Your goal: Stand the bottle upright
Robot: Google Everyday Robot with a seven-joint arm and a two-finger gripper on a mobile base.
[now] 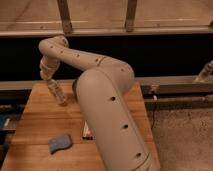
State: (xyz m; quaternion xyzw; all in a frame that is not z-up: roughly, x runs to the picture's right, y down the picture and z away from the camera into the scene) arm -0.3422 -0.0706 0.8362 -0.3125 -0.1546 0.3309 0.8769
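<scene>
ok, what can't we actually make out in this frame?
- Bottle: not visible in the camera view; the arm covers the table's middle.
- Gripper, well above the table's back left: jaws open or shut cannot be told.
- Dark object at the arm's edge: mostly hidden by the arm.
- Blue-grey item: can be made out as a sponge.

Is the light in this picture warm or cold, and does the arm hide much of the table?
Camera view: warm, dim, yellowish light; the arm covers the middle of the wooden table; the gripper hangs well above the table's far left; the blue sponge looks soft.
</scene>
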